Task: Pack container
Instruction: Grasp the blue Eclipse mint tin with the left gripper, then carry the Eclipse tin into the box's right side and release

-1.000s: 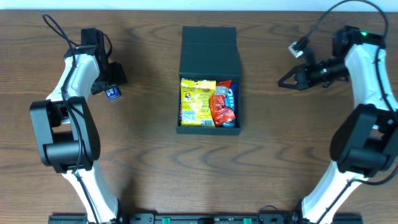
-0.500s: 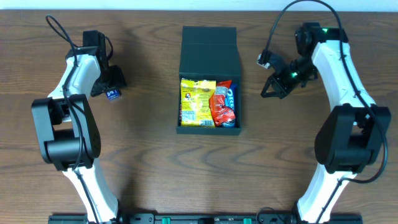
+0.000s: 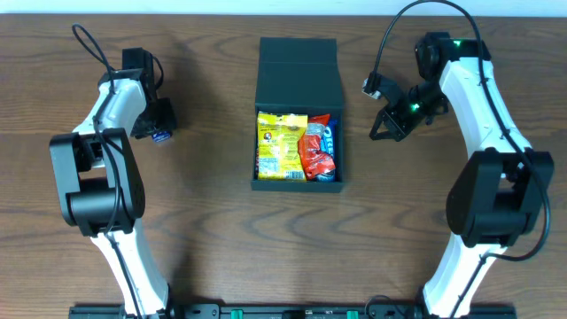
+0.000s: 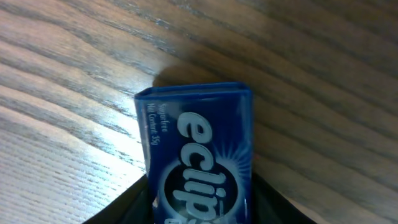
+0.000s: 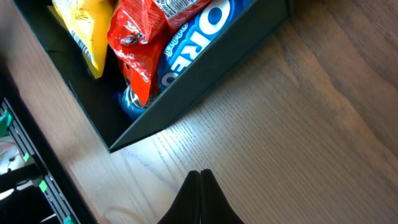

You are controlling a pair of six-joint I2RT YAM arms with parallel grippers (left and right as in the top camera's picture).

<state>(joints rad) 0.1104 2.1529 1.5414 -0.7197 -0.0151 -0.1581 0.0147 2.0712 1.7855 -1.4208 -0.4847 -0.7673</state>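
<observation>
Container [image 3: 298,75]: midway between the arms, lid open flat, snacks [image 3: 297,146] inside. Looks light, stiff cardboard; take it by a wall.
Right gripper [image 5: 200,180]: near its right wall, fingers pressed together, empty.
Left gripper [image 3: 159,127]: well left of it, clamped on the mint pack [image 4: 199,155].
Mint pack: small, hard, likely slick.

Brown wood-grain worktop [image 3: 213,230]. Black rail [image 3: 266,312] with green fittings runs along its near edge. Pale strip [image 3: 221,7] beyond the far edge.
</observation>
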